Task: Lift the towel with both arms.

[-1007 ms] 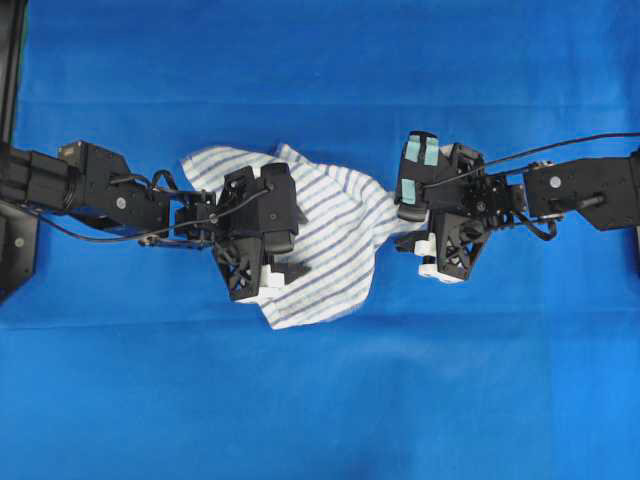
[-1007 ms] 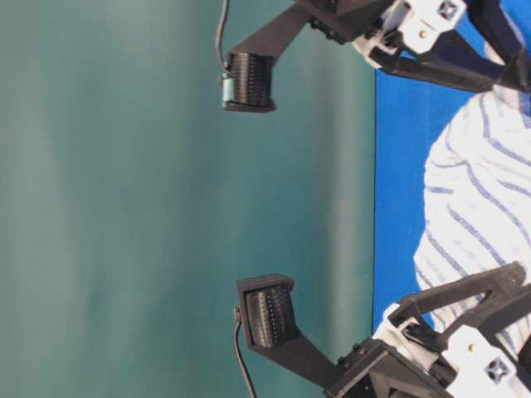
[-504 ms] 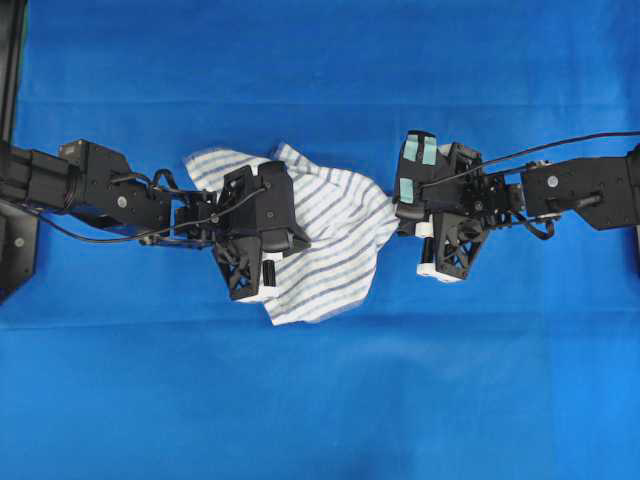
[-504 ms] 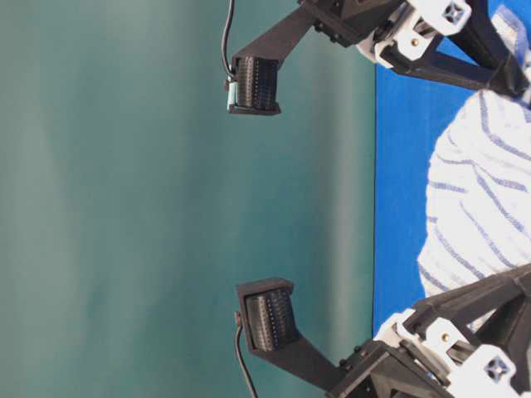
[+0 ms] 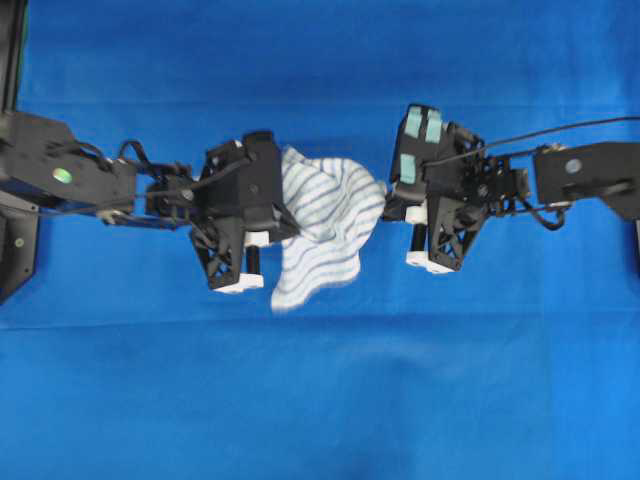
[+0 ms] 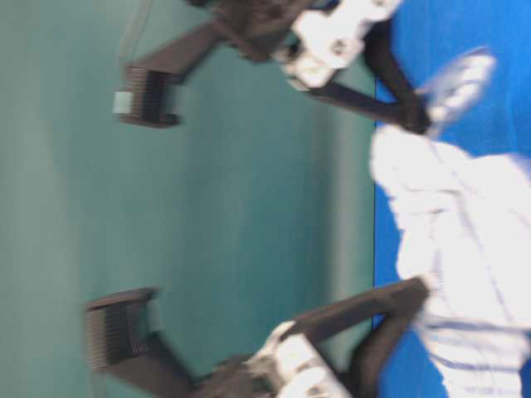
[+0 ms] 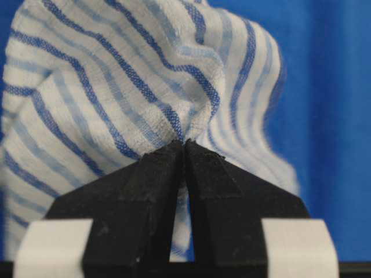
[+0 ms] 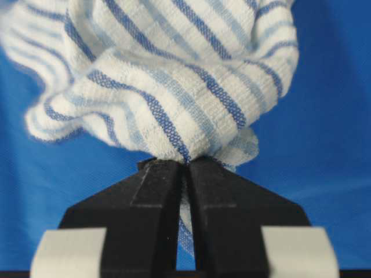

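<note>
Overhead, saw the towel (image 5: 325, 225) bunched and slung between the two arms, above the blue desk (image 5: 320, 400). Found the left end effector (image 7: 184, 145) clamped on one fold of the striped cloth, jaws pressed together with fabric pinched at the tips. Found the right end effector (image 8: 184, 162) likewise clamped on the opposite side, a scrap of cloth caught between its tips. Noted pale teal tape patches (image 5: 420, 125) on the right arm. Saw a loose corner hanging at the lower edge in the overhead view. Could make out little in the blurred table-level view beyond white cloth between dark fingers.
</note>
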